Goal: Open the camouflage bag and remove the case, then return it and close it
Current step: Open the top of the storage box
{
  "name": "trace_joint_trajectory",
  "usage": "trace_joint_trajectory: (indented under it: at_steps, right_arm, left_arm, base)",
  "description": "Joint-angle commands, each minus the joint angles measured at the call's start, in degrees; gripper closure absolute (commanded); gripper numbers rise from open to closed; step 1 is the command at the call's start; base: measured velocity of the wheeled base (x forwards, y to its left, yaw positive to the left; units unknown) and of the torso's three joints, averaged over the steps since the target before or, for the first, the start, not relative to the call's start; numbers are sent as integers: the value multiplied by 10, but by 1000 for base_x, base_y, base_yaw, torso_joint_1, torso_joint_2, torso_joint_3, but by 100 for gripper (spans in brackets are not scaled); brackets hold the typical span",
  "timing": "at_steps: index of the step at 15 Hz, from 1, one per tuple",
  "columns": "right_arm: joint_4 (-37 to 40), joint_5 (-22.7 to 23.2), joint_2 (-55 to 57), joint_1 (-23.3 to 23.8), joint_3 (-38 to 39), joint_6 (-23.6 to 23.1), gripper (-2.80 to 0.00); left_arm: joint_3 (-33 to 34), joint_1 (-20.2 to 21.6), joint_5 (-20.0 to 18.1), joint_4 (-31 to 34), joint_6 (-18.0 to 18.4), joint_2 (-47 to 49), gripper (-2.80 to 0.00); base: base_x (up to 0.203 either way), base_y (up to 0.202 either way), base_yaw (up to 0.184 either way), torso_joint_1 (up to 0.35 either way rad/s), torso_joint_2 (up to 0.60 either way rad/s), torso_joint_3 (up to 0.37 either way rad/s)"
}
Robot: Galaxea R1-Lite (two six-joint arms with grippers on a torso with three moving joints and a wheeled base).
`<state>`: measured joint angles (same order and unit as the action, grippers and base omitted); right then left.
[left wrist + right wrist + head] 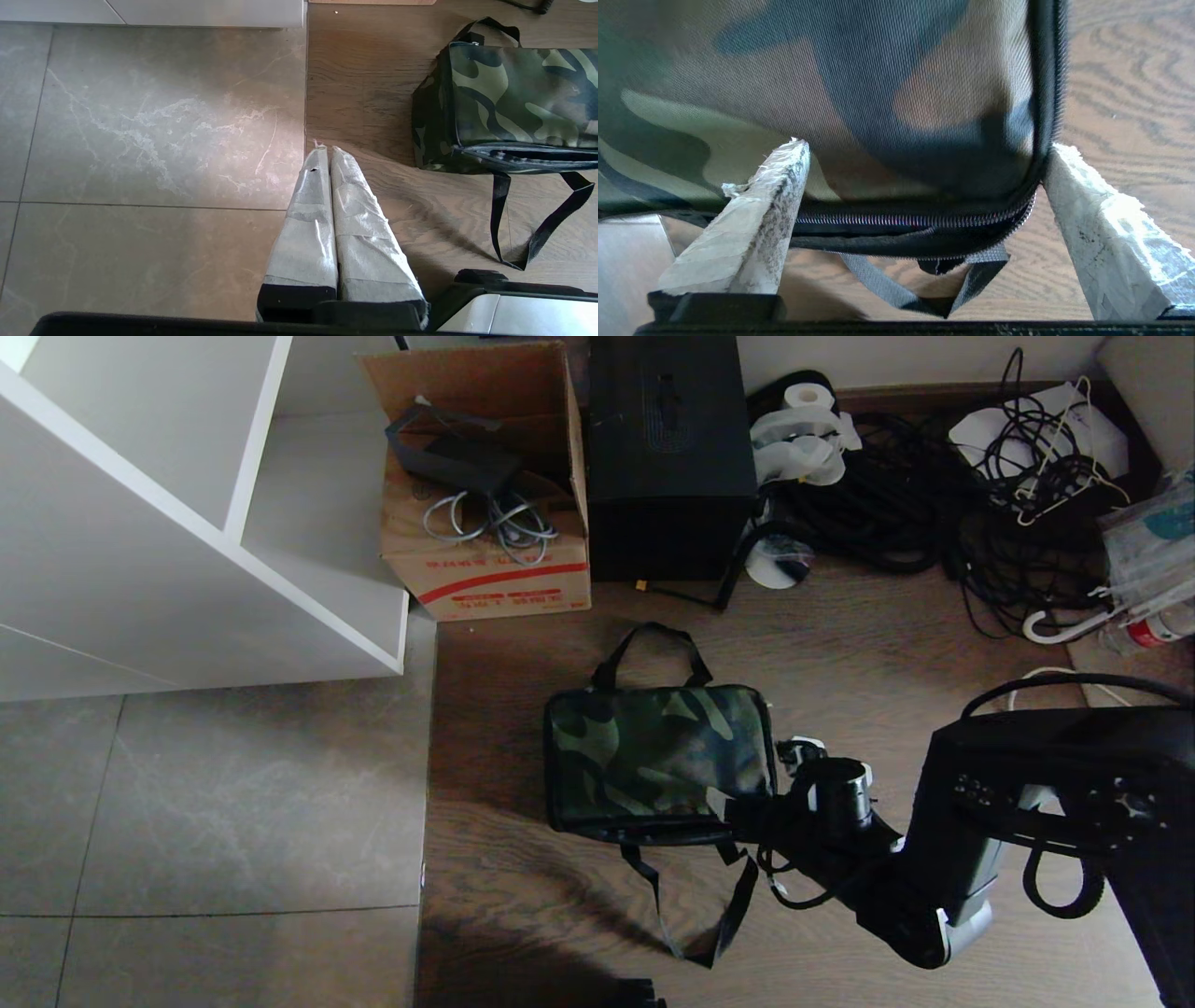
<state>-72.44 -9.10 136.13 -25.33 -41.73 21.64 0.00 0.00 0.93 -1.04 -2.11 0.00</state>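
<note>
I've got the right end effector [924, 172] down at the near right corner of the camouflage bag [658, 761], fingers spread wide apart with nothing pinched between them. In the right wrist view one finger [752, 224] rests against the camouflage fabric and the other [1101, 233] sits just outside the corner, with the black zip edging [924, 221] running between them. The zip looks open along that stretch.

The bag lies flat on the wood floor [887, 644], one black strap handle [653, 653] looping away on the far side and the other strap [709, 905] trailing toward me, just under the end effector. Nothing stands between the fingers and the bag.

Beyond the bag, well apart from the end effector: a brown cardboard box [485, 560] with a dark adapter and grey cable inside, a bulky black box [667, 457] just beside it, and a big tangle of black cables [934, 504] off to the right. A white shelf unit [168, 523] stands on the far left, over the grey tiles [205, 821].

The left end effector [324, 154] hangs parked over the seam between tile and wood, fingers pressed together, the bag near it to one side.

The case I can't see anywhere. In the head view the right arm's dark body covers all but one fingertip, and the bag's near right corner merges into it.
</note>
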Motion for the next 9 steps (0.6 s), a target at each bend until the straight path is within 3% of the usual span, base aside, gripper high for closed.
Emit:
trace_joint_trajectory:
  at_steps: [1, 4, 9]
  right_arm:
    - [-4, 0, 4, -1, 1, 1, -280]
    - [-3, -1, 0, -1, 2, 8, -280]
    - [-4, -6, 3, -16, -33, 58, -280]
  left_arm:
    - [5, 0, 0, 0, 0, 0, 0]
    - [5, 0, 0, 0, 0, 0, 0]
    - [5, 0, 0, 0, 0, 0, 0]
  base:
    - [0, 0, 0, 0, 0, 0]
    - [0, 0, 0, 0, 0, 0]
    - [0, 0, 0, 0, 0, 0]
